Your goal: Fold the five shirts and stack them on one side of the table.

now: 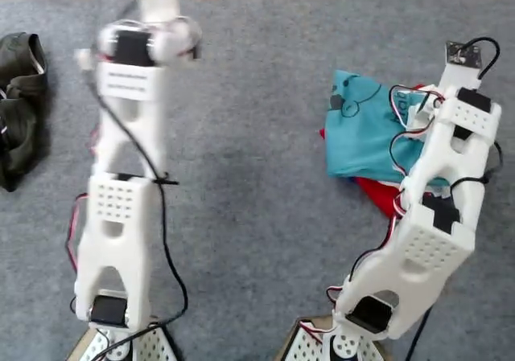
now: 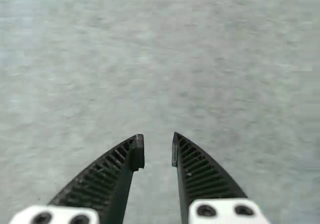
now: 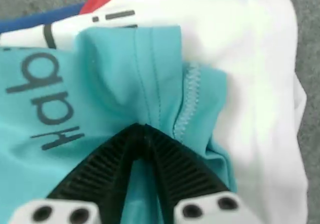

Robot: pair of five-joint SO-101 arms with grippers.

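My right tool (image 3: 144, 131) is pinching a fold of the teal shirt (image 3: 120, 74), which lies on a white shirt (image 3: 260, 84). My left tool (image 2: 157, 151) hangs slightly spread above the grey tabletop (image 2: 160, 44). A dark shirt (image 1: 20, 96) lies crumpled well apart.

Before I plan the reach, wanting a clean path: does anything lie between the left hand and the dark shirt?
Nothing visible does. The left hand hangs open above grey table; the dark shirt lies at its edge.
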